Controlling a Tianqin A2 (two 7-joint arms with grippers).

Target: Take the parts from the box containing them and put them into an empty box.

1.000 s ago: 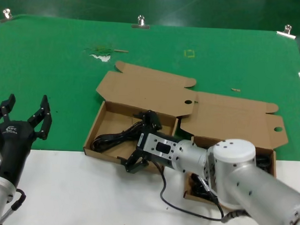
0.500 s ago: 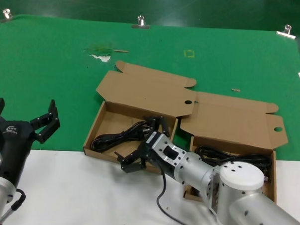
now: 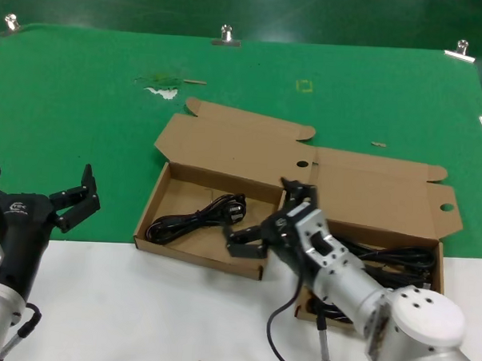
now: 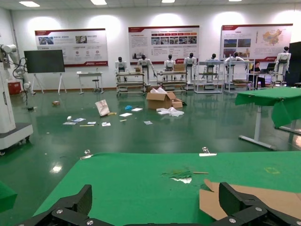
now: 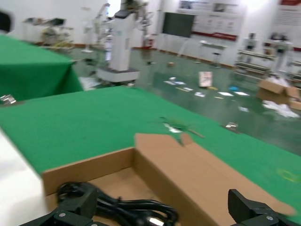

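Note:
The emptier box point(image 3: 170, 195) lies left of centre with one coiled black cord point(image 3: 193, 221) on its mostly bare floor. The fuller box point(image 3: 440, 265) is on the right, its floor covered by several black cords point(image 3: 389, 259). My right gripper point(image 3: 267, 218) is open and empty, over the near right corner of the emptier box, between the two boxes. In the right wrist view the right gripper point(image 5: 162, 219) is wide open above that cord point(image 5: 127, 207) and the box floor point(image 5: 117, 181). My left gripper point(image 3: 36, 189) is open and parked at the lower left.
Both boxes have their lids point(image 3: 234, 144) folded back flat on the green mat point(image 3: 84, 102). A white table strip point(image 3: 139, 304) runs along the front. In the left wrist view the left gripper point(image 4: 157, 214) faces the mat, with a lid corner point(image 4: 254, 200) to one side.
My right gripper has pulled away from the cord in the emptier box and swung right toward the fuller box. The cord stays in the emptier box. The left gripper shifted slightly.

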